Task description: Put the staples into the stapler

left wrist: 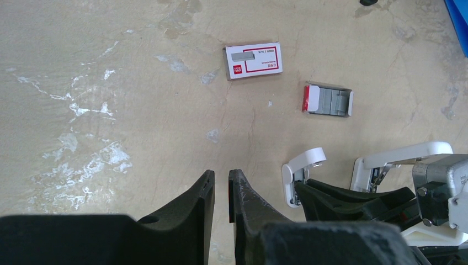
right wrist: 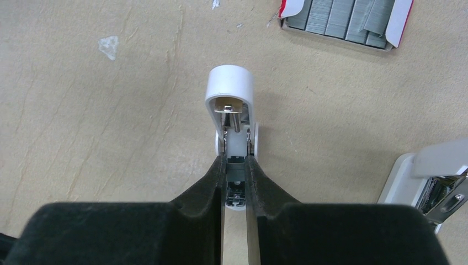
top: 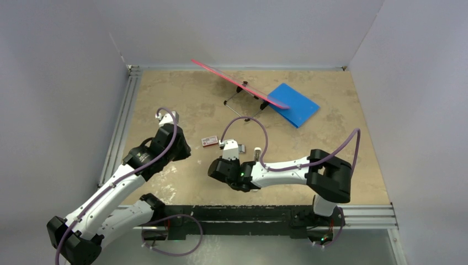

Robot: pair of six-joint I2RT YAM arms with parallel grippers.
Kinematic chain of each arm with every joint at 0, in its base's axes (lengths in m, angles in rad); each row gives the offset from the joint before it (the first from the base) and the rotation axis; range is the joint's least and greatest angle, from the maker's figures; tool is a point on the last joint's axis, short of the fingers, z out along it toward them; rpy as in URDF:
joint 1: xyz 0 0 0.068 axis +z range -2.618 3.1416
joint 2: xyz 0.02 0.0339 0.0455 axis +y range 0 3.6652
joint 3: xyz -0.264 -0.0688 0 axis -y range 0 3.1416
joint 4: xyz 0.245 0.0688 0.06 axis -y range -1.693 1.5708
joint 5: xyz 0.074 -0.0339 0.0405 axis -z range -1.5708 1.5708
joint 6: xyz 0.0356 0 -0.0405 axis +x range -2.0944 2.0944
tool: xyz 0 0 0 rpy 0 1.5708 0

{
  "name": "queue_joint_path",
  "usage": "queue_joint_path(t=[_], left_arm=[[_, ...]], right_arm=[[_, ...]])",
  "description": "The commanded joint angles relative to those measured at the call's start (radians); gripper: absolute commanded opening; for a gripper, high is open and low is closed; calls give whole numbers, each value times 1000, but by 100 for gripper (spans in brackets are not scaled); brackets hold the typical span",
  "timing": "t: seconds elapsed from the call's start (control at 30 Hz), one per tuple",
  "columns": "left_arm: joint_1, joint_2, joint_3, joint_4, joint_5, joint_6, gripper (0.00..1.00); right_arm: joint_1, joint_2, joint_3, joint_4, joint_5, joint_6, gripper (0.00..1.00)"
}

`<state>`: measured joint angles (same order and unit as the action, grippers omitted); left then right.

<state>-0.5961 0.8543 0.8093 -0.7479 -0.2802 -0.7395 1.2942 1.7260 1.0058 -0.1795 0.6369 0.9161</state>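
The staples (left wrist: 329,101) are grey strips, most of them in an open red-and-white tray on the table; they also show in the right wrist view (right wrist: 342,19). The box's empty sleeve (left wrist: 254,61) lies beyond the tray, and shows in the top view (top: 209,141). My right gripper (right wrist: 236,160) is shut on a strip of staples over a white stapler (right wrist: 230,91) that stands opened, with its metal channel showing. It is just short of the tray. My left gripper (left wrist: 221,179) hangs nearly closed over bare table left of the stapler (left wrist: 302,165), with nothing between its fingers.
A second white stapler (right wrist: 433,174) lies opened right of the first one, also in the left wrist view (left wrist: 400,157). A pink board on a wire stand (top: 237,84) and a blue sheet (top: 295,104) are at the back. A metal rail (top: 118,132) runs along the left edge.
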Motion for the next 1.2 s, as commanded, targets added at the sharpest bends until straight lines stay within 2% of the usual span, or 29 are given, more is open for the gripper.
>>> queue_joint_path(t=[0.0,0.87,1.17], left_arm=[[1,-3,-1,38,2,14,16],[1,-4,-4,38,-1,16,16],[1,-9,-5,36,-1,15,16]], right_arm=[[8,-45,17,0,31,6,16],[17,17,36,-25,36,25,16],[32,19,26,-22,24,14,22]])
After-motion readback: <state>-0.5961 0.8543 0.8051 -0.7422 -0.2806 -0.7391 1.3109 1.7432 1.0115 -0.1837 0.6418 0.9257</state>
